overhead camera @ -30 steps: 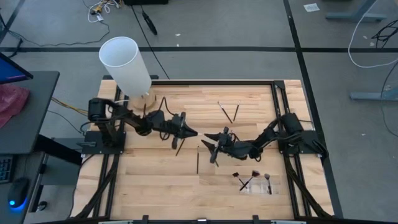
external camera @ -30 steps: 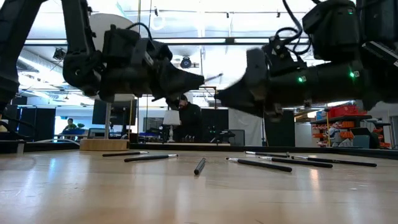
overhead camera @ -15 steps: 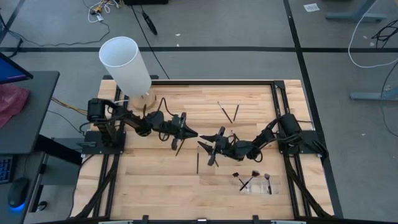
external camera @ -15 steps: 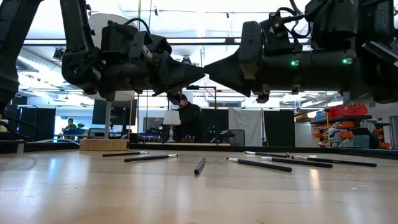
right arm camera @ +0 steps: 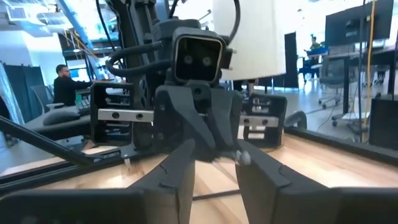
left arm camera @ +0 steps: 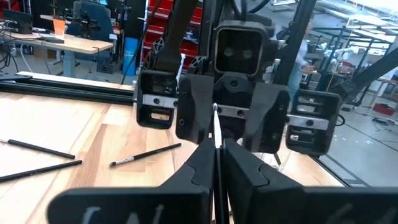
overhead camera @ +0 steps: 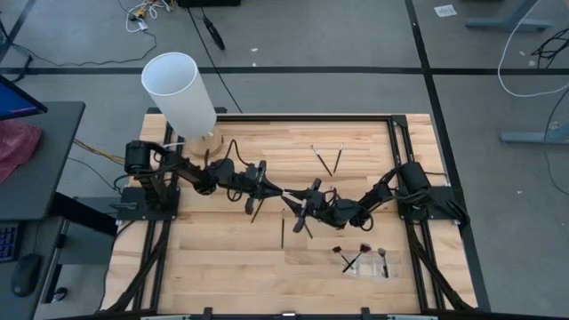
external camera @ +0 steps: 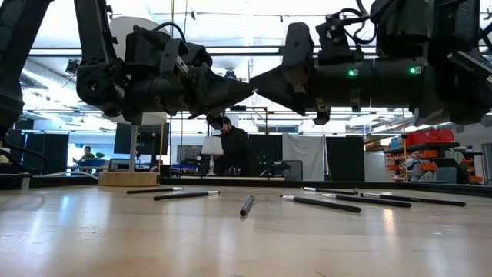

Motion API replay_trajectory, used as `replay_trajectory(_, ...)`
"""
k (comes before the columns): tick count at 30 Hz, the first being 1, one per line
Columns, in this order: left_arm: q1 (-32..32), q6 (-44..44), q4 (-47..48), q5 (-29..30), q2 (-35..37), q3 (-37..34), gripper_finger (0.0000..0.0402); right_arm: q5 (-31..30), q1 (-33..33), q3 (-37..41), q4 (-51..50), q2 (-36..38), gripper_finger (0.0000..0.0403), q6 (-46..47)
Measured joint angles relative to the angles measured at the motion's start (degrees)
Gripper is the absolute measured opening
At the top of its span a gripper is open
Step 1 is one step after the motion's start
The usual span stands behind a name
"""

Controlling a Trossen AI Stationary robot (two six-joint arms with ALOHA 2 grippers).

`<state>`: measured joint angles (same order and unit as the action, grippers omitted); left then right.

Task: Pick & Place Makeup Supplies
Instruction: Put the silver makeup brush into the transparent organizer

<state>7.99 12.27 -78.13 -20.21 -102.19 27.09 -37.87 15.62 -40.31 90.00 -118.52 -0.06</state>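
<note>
1. While the two dark arms met tip to tip above the middle of the pale wooden table (overhead camera: 222, 258), the high view placed the left gripper (overhead camera: 277, 190) and the right gripper (overhead camera: 293, 201) almost touching.
2. Only the left wrist view showed what passed between them: a thin dark-handled makeup brush (left arm camera: 215, 146), pinched between the left gripper's closed fingers (left arm camera: 245, 167), with its tip reaching up between the right gripper's parted fingers, which had not closed on it.
3. The right wrist view showed the right gripper's own fingers (right arm camera: 261, 171) spread apart, facing the left gripper (right arm camera: 214, 148).
4. The low view showed both grippers raised well clear of the tabletop, with loose brushes lying beneath.
5. The tall white open-topped cylinder (overhead camera: 180, 94) stood at the table's far left corner; its contents could not be seen.
6. Counted in the high view: two brushes (overhead camera: 327, 158) in a V toward the far edge, three brushes (overhead camera: 282, 233) lying at mid-table, and a cluster of about three (overhead camera: 363, 258) near the right front.
</note>
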Motion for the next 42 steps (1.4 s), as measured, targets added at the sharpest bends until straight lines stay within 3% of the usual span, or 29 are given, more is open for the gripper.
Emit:
replay_trajectory(6, 0.0, 0.0, 0.0, 0.0, 0.0, 0.0, 0.0025, -0.02, 0.02, -0.42, 0.0, 0.0, 0.0101, -1.5)
replay_trajectory(16, 0.0, 0.39, 0.1, -0.75, 0.0, -0.02, 0.0028, -0.93, 0.2, -0.4, -0.9, 0.03, 0.0013, -1.49)
replay_trajectory(22, 0.0, 0.35, 0.03, 0.67, -0.04, 0.24, 0.0046, -5.39, 2.04, 0.18, -5.63, 2.59, 0.0014, -2.33)
replay_trajectory(26, 0.09, -0.31, -0.23, 0.47, 0.0, 0.09, 0.0096, -11.23, 4.2, 1.31, -24.38, 11.96, 0.0011, 0.64)
replay_trajectory(30, 0.0, -0.76, -0.14, 0.07, 0.0, 0.09, 0.0148, -10.7, 5.82, -0.07, -54.42, 25.81, 0.0011, 11.28)
replay_trajectory(35, 0.04, -0.91, 1.3, 0.11, 0.0, 0.09, 0.0185, -1.33, 7.09, -10.36, -92.6, 39.91, 0.001, 23.33)
replay_trajectory(38, 0.02, -0.94, 2.09, 0.24, 0.0, 0.02, 0.0192, 5.14, 7.89, -20.25, -113.31, 43.25, 0.001, 26.4)
replay_trajectory(42, 0.0, -0.96, 3.67, 0.71, -0.02, 0.02, 0.0189, 13.86, 8.9, -34.14, -132.88, 44.33, 0.001, 30.86)
